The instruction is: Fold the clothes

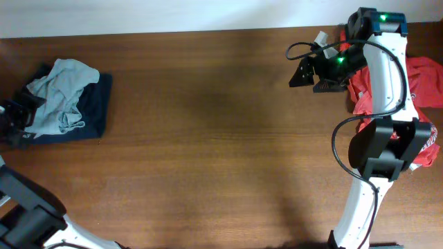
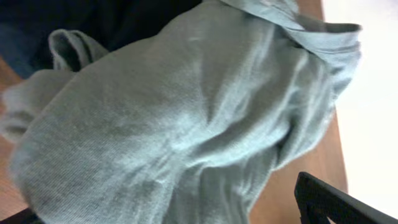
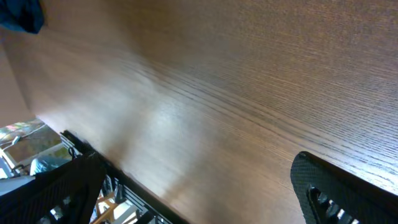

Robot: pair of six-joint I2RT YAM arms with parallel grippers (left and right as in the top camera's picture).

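Observation:
A crumpled light grey-green garment (image 1: pixel 61 93) lies on top of a folded navy garment (image 1: pixel 97 104) at the table's left side. My left gripper (image 1: pixel 15 117) is at the pile's left edge. In the left wrist view the grey-green garment (image 2: pixel 174 112) fills the frame, and the left gripper (image 2: pixel 180 214) has its fingers wide apart with cloth between them. A heap of red clothes (image 1: pixel 419 83) lies at the far right. My right gripper (image 1: pixel 309 75) hangs open and empty over bare wood, left of the red heap. It also shows in the right wrist view (image 3: pixel 199 193).
The brown wooden table (image 1: pixel 208 138) spans the view, with a white wall behind it. The right arm passes over part of the red heap. The right wrist view shows the table's edge (image 3: pixel 93 149) and a bit of blue cloth (image 3: pixel 18 15).

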